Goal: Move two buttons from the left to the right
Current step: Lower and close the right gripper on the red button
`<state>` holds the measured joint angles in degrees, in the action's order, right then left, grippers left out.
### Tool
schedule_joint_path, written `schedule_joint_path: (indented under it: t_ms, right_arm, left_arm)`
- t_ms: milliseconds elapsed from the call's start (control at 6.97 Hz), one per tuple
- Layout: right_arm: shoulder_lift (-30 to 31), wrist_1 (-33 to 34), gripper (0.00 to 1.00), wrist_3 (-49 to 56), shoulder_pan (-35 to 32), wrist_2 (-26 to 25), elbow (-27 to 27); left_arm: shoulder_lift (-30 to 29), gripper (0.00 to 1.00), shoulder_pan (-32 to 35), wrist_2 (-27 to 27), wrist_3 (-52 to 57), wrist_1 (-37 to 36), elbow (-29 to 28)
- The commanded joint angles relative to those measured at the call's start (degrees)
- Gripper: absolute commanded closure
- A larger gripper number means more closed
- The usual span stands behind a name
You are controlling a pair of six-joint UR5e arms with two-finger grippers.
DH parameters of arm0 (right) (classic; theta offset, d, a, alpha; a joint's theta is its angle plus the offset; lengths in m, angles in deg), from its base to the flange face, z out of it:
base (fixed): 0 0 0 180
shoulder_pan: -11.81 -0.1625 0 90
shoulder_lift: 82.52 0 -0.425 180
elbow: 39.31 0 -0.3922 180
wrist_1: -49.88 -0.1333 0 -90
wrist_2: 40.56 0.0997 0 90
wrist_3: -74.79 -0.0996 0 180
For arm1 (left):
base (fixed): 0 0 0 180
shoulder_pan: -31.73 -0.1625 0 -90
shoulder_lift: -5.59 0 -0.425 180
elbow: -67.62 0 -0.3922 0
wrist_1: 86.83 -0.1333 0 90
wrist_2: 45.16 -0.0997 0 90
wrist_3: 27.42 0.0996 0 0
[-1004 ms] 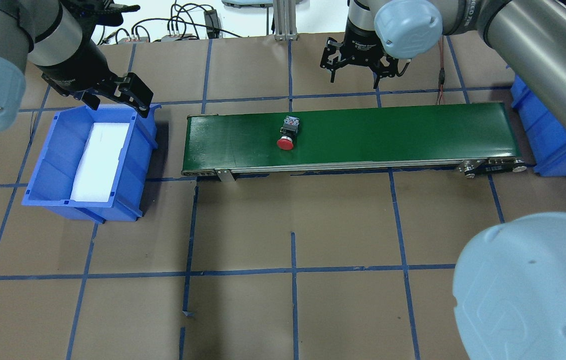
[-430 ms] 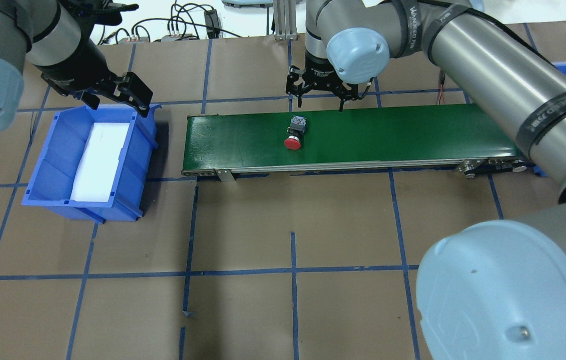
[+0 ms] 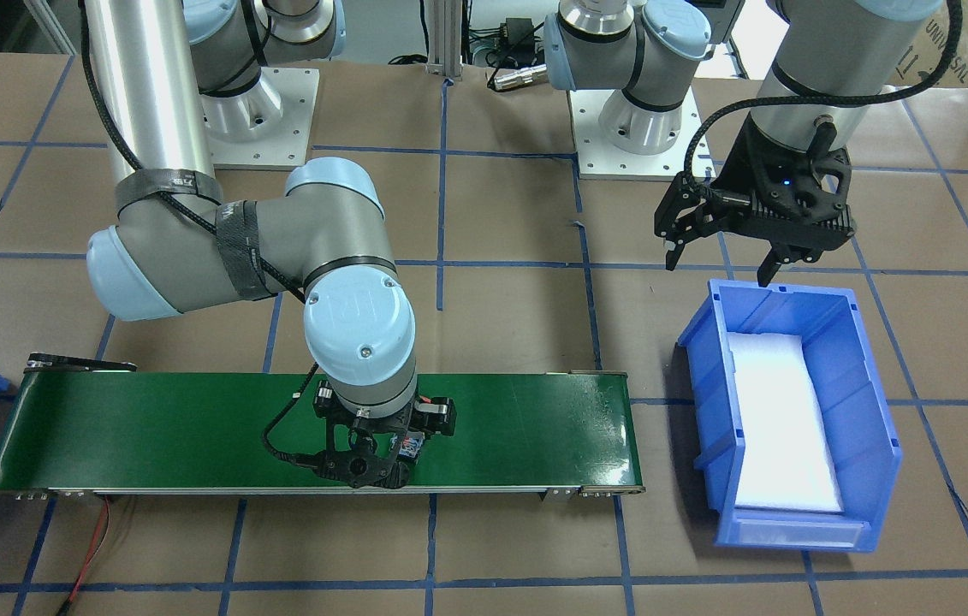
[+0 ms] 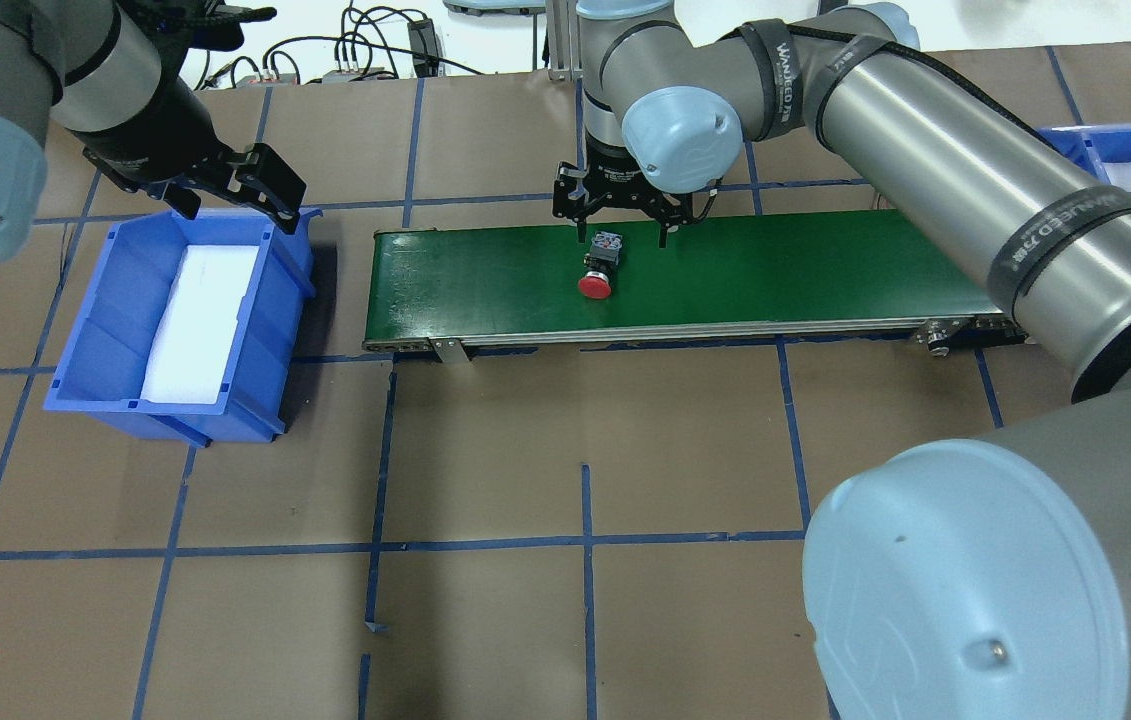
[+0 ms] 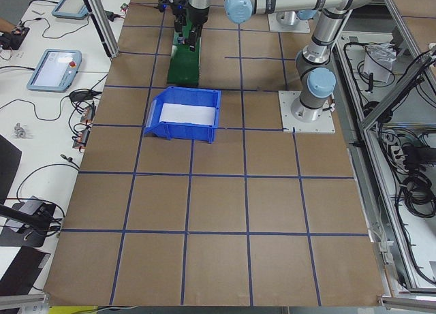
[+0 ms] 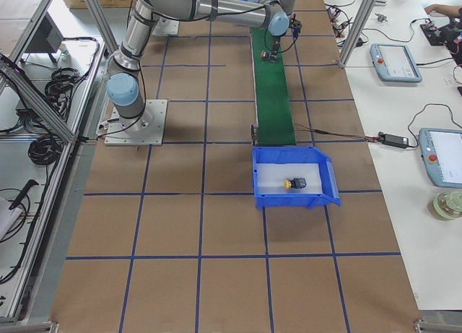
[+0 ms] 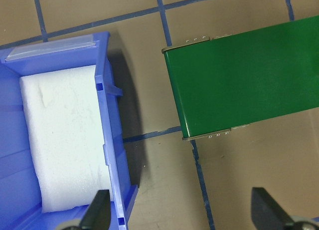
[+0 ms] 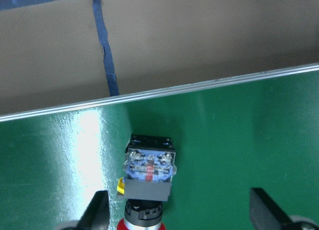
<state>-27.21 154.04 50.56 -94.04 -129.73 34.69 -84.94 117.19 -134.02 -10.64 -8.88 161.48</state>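
The red button [image 4: 597,270] lies on its side on the green conveyor belt [image 4: 775,265], red cap toward the robot, grey-blue block [image 8: 148,172] away from it. My right gripper [image 4: 621,237] is open and hangs straight over it, one finger on each side; in the right wrist view [image 8: 180,214] the button sits between the fingers, nearer the left one. The front-facing view [image 3: 368,466] hides most of the button. The yellow button [image 6: 294,183] lies in the right blue bin [image 6: 328,178]. My left gripper [image 4: 235,195] is open and empty above the far rim of the left blue bin [image 4: 85,330].
The left bin holds only white foam [image 7: 60,140] and stands just left of the belt's end [image 7: 174,90]. The right bin [image 4: 1090,140] shows partly behind my right arm. Cables and a metal post [image 4: 565,40] lie beyond the table's far edge.
My right gripper has swung left along the belt's far edge and come down over the red button. The button has ridden a little to the right. The left arm has not moved.
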Motion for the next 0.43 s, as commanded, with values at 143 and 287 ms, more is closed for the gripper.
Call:
schedule_joint_path:
  t_ms: [143, 287]
  right_arm:
    - [-1.07, 2.27, 0.01, 0.06, -0.06, 0.05, 0.89]
    - [-1.17, 2.89, 0.02, 0.15, 0.03, 0.05, 0.89]
  left_arm:
    - [0.00, 0.00, -0.03, 0.10, 0.09, 0.00, 0.01]
    - [0.00, 0.00, -0.03, 0.10, 0.18, 0.00, 0.01]
